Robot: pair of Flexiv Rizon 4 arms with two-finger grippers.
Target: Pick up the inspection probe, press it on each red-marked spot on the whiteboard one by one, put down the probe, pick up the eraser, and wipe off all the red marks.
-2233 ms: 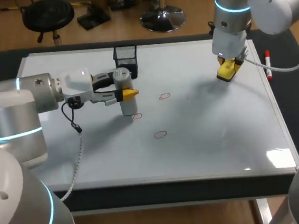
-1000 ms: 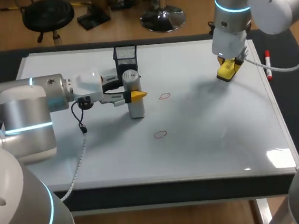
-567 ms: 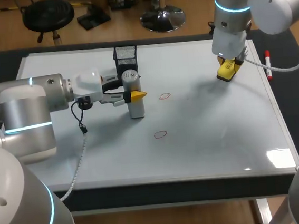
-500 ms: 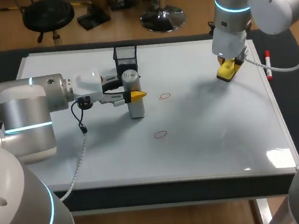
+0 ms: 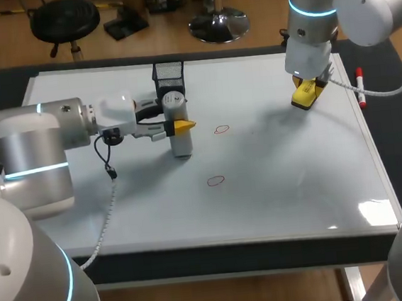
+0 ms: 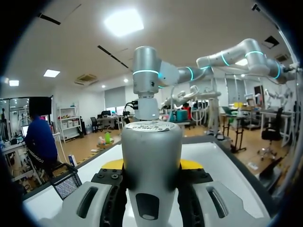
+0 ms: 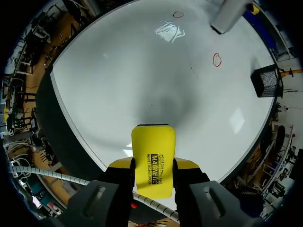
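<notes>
Probe (image 5: 180,144) is held upright over the whiteboard (image 5: 283,192), the left gripper (image 5: 174,127) being clamped on its mid-body, near a red mark (image 5: 221,129). It is judged rigid, light and smooth (perhaps slippery), so a mid-body hold is advised. The eraser (image 7: 152,151) is pinched in the right gripper (image 7: 153,164).
</notes>
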